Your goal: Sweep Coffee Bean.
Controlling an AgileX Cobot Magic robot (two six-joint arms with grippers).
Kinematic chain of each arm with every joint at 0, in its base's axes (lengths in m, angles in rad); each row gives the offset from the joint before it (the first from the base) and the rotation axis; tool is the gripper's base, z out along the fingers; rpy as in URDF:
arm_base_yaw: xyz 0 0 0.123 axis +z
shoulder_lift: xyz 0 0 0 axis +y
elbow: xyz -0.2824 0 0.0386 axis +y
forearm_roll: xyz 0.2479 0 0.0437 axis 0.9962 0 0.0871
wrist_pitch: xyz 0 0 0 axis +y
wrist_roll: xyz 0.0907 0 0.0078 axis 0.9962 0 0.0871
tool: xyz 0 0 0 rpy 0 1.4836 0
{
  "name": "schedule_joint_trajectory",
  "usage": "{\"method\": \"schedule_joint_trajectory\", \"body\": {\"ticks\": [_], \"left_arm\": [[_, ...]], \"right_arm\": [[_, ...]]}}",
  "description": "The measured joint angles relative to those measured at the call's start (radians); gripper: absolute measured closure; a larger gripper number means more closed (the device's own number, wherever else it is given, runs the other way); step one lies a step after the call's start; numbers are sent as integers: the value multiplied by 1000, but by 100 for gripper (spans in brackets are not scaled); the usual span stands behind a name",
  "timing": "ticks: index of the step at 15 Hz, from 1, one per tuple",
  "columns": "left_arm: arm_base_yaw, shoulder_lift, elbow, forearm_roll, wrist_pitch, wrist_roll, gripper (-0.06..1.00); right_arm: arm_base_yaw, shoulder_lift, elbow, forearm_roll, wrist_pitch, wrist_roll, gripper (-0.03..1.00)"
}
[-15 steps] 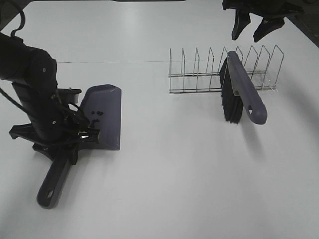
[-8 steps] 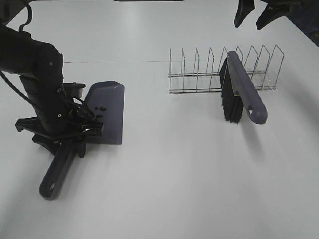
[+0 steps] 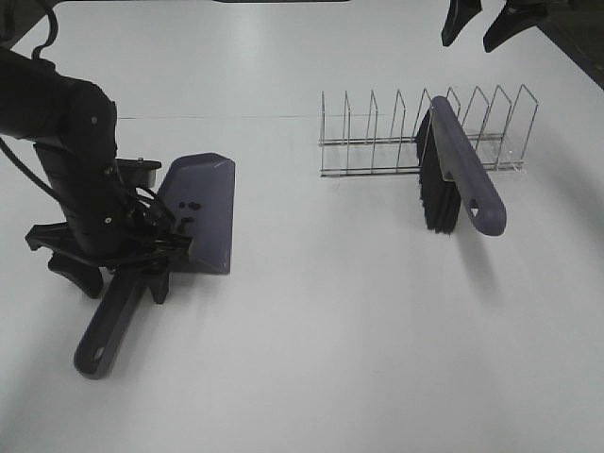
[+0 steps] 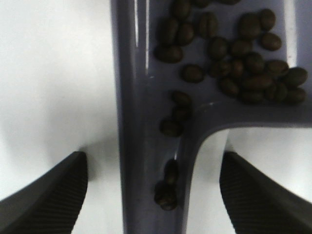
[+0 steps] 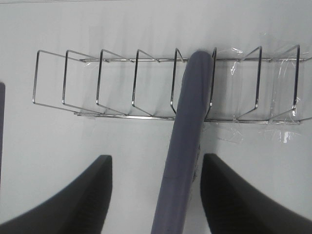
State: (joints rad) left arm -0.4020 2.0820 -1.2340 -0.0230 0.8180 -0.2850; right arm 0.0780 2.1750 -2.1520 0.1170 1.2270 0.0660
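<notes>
The purple-grey dustpan (image 3: 209, 212) lies flat on the white table at the left, its handle (image 3: 102, 340) pointing to the front edge. The coffee beans (image 3: 184, 213) lie inside it; the left wrist view shows several dark coffee beans (image 4: 234, 53) in the pan near the handle, a few trailing down the handle channel. My left gripper (image 3: 118, 278) straddles the handle, open, with bare table showing between each finger (image 4: 44, 195) and the handle. The brush (image 3: 458, 179) leans in the wire rack (image 3: 377, 142). My right gripper (image 3: 481, 19) hovers open at the far right, well above the brush (image 5: 187, 146).
The wire rack (image 5: 117, 83) stands at the back right, taped to the table, with several open slots to the left of the brush. The brush's black bristles (image 3: 436, 203) hang in front of the rack.
My left gripper has opened and let go of the dustpan handle. The dustpan shifted slightly right and settled. The right gripper rose a little at the far edge.
</notes>
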Motion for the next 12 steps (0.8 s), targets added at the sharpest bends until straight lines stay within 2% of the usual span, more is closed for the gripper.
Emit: {"method": "schedule_joint_trajectory", "body": {"ticks": [3, 6, 8, 12], "left_arm": [[32, -57, -42, 1, 53, 22, 26], [121, -108, -149, 4, 140, 93, 26], [195, -147, -205, 6, 175, 146, 26], [401, -265, -227, 10, 204, 269, 26]], "right_arm": [[0, -52, 19, 1, -3, 0, 47], [0, -178, 161, 1, -4, -6, 47], [0, -282, 298, 0, -4, -20, 47], [0, -517, 567, -11, -4, -24, 47]]}}
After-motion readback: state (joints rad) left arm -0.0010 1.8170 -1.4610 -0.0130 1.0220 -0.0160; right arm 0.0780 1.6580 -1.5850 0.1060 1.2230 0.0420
